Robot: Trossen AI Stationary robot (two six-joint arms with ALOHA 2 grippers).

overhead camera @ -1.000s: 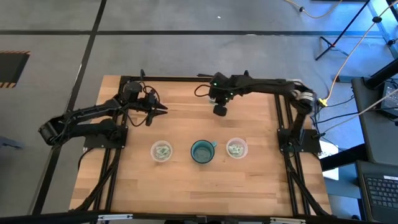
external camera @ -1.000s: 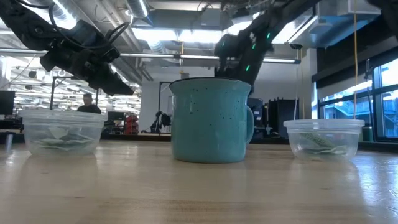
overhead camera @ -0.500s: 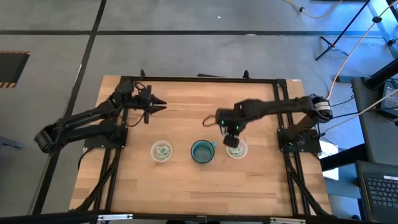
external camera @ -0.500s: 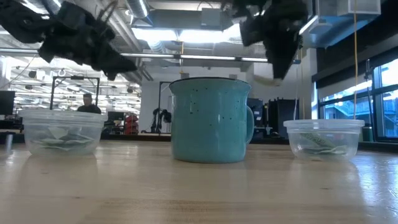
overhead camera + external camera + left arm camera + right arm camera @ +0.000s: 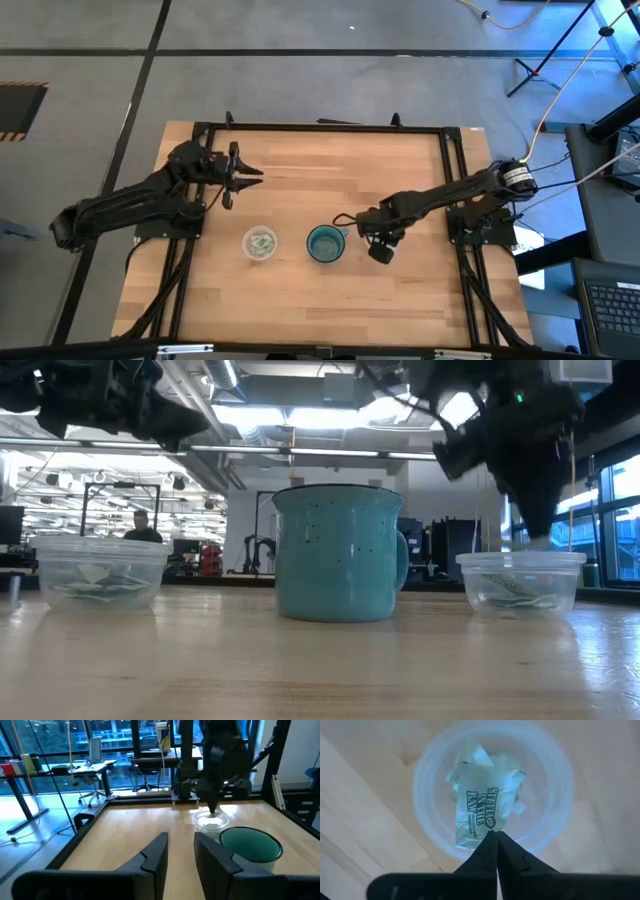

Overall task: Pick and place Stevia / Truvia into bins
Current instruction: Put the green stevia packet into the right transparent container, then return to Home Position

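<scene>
My right gripper [image 5: 495, 839] is shut on a pale green and white Stevia packet [image 5: 481, 810] straight above the right clear cup [image 5: 555, 795], which holds other packets. In the low view this gripper [image 5: 538, 532] stands just over that cup's rim [image 5: 520, 560]. In the high view it [image 5: 381, 250] hides the cup. The left clear cup [image 5: 260, 243] also holds packets [image 5: 98, 582]. My left gripper [image 5: 254, 178] is open and empty, raised above the table's far left part. My right gripper pinches the packet by one short end [image 5: 488, 831] between its two fingertips, coming from above and pointing down. The packet hangs below the fingers over the cup's mouth. Whether it touches the packets underneath, I cannot tell.
A teal mug [image 5: 325, 243] with a handle stands between the two cups, close to my right gripper. The left wrist view shows the mug [image 5: 250, 845] and the right arm over the cup [image 5: 210, 821]. Bare wooden table [image 5: 330, 165] lies toward the far edge.
My right gripper has swung from the table's far middle toward the near edge and to the right, and is now over the right cup at about the same height, staying shut. My left gripper has drawn back a little toward the table's left and risen.
</scene>
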